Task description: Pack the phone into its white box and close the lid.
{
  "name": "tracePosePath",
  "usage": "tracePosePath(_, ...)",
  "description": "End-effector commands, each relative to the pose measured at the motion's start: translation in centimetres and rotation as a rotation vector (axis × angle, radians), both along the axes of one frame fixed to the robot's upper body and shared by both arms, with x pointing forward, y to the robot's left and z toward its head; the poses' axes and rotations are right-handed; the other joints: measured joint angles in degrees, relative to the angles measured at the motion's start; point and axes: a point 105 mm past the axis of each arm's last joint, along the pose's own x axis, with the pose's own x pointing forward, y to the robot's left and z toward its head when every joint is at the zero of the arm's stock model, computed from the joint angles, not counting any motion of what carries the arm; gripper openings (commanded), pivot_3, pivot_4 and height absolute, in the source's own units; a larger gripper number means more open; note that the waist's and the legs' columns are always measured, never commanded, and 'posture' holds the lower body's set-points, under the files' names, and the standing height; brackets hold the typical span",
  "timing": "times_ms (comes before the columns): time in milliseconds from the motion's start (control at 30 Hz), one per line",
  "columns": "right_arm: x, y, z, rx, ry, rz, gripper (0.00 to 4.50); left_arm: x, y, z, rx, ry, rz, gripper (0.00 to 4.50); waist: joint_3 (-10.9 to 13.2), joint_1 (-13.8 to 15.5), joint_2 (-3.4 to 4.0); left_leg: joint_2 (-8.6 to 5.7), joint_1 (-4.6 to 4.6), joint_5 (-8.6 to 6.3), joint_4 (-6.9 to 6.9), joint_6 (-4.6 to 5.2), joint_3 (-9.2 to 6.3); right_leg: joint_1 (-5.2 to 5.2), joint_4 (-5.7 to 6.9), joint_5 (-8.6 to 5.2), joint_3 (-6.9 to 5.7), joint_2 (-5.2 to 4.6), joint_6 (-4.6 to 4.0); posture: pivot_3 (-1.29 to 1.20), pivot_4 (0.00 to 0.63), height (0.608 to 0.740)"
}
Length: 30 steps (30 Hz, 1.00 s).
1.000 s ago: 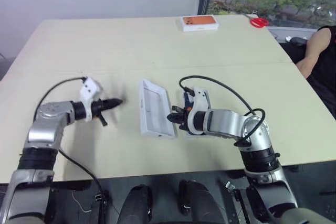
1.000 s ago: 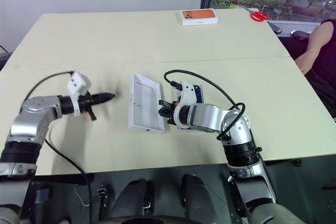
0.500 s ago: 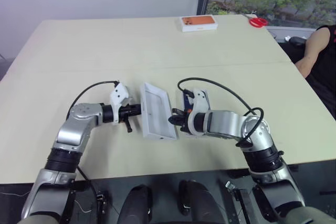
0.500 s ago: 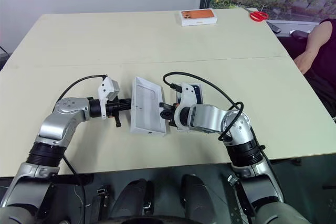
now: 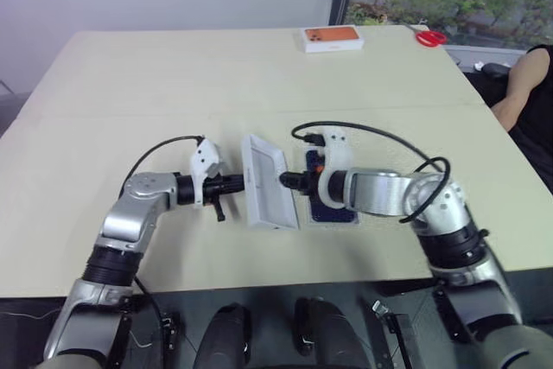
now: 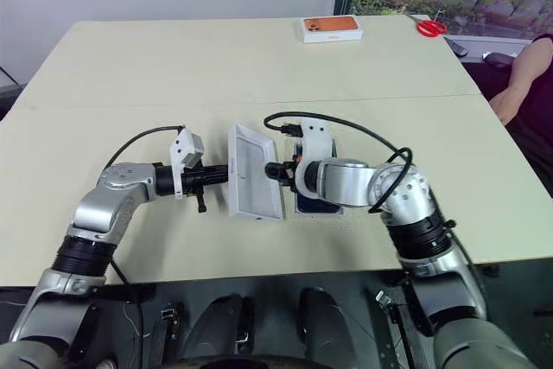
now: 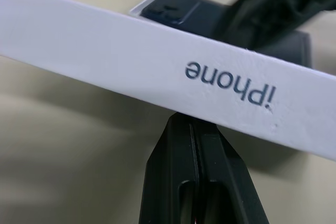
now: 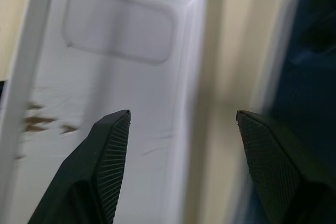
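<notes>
The lid [image 5: 268,181] stands tilted at mid-table, its moulded white inside showing; its side wall [image 7: 157,51] reads "iPhone". My left gripper [image 5: 238,184] is shut, its tips against the lid's left side wall. My right gripper [image 8: 181,116] is open just over the lid's right rim, with nothing held. To the lid's right lies the dark blue phone [image 5: 331,208] inside the white box [image 5: 333,223], partly covered by my right forearm. The phone's camera cluster [image 7: 173,9] shows beyond the lid.
A white box with an orange phone picture [image 5: 333,38] and red scissors [image 5: 429,37] sit at the table's far edge. A person's arm [image 5: 523,92] is beside the table's right edge. The front edge of the table is close below both arms.
My left gripper has swung right across the table until its tips meet the lid's left side. My right gripper has opened and lifted slightly at the lid's right rim.
</notes>
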Motion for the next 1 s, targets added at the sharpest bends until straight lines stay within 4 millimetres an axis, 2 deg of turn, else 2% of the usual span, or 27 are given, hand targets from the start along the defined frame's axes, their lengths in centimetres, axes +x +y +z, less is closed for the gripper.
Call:
tracePosePath(33, 0.2, -1.1, 2.7, -0.015, -0.125, 0.019, 3.49, -0.8, -1.7, 1.2, -0.036, -0.044, -0.058, 0.0, 0.0, -0.05, 0.0, 0.0, 0.0, 0.0, 0.0, 0.0, 0.01, 0.01, -0.02, 0.0, 0.0, -0.01, 0.0, 0.0, 0.15, 0.74)
tracePosePath(200, 0.4, -2.7, 3.4, -0.045, -0.179, 0.018, 3.49, -0.4, -4.1, 1.8, -0.079, -0.066, -0.07, 0.0, 0.0, -0.02, 0.0, 0.01, 0.0, 0.0, -0.01, 0.0, -0.03, 0.01, -0.01, 0.0, -0.01, 0.03, 0.01, 0.0, 0.15, 0.74)
tracePosePath(300, 0.8, -4.6, 3.1, -0.136, -0.209, -0.011, 3.49, -0.2, -5.7, 1.7, -0.082, -0.08, -0.083, 0.0, 0.0, 0.0, 0.0, 0.0, 0.01, 0.0, 0.01, 0.01, -0.02, 0.02, 0.01, 0.01, 0.0, 0.05, 0.01, 0.0, 0.15, 0.74)
tracePosePath(400, 1.1, -6.2, 3.1, -0.219, -0.244, -0.037, 3.49, 0.0, -6.3, 1.9, -0.098, -0.09, -0.084, 0.0, 0.0, 0.02, 0.0, 0.0, 0.01, 0.0, 0.02, 0.01, -0.01, 0.02, 0.0, 0.01, 0.0, 0.06, 0.01, 0.0, 0.15, 0.74)
tracePosePath(633, 1.8, -9.6, 3.5, -0.376, -0.307, -0.102, 3.49, 0.5, -4.9, 2.9, -0.154, -0.081, -0.036, 0.0, 0.0, -0.01, 0.0, 0.09, 0.03, 0.0, 0.01, 0.01, -0.05, 0.02, 0.0, 0.01, 0.03, 0.34, 0.0, 0.0, 0.15, 0.74)
tracePosePath(800, 1.8, -11.5, 3.6, -0.492, -0.338, -0.107, 3.49, 1.7, -2.2, 3.6, -0.164, -0.099, 0.068, 0.0, 0.0, -0.04, 0.0, 0.14, 0.04, 0.0, 0.01, 0.01, -0.06, 0.01, 0.0, 0.03, 0.03, 0.4, -0.03, 0.0, 0.15, 0.74)
tracePosePath(900, 1.6, -12.0, 3.5, -0.525, -0.352, -0.089, 2.64, 2.9, 0.3, 3.8, -0.127, -0.087, 0.164, 0.0, 0.0, -0.03, 0.0, 0.14, 0.05, 0.0, 0.01, 0.01, -0.06, 0.02, 0.0, 0.03, 0.04, 0.42, -0.03, 0.0, 0.15, 0.74)
tracePosePath(1000, 1.5, -11.9, 3.5, -0.547, -0.37, -0.055, 1.13, 2.5, 1.2, 2.8, -0.054, -0.056, 0.152, 0.0, 0.0, -0.04, 0.0, 0.15, 0.06, 0.0, 0.01, 0.0, -0.06, 0.01, 0.0, 0.03, 0.04, 0.43, -0.03, 0.0, 0.15, 0.74)
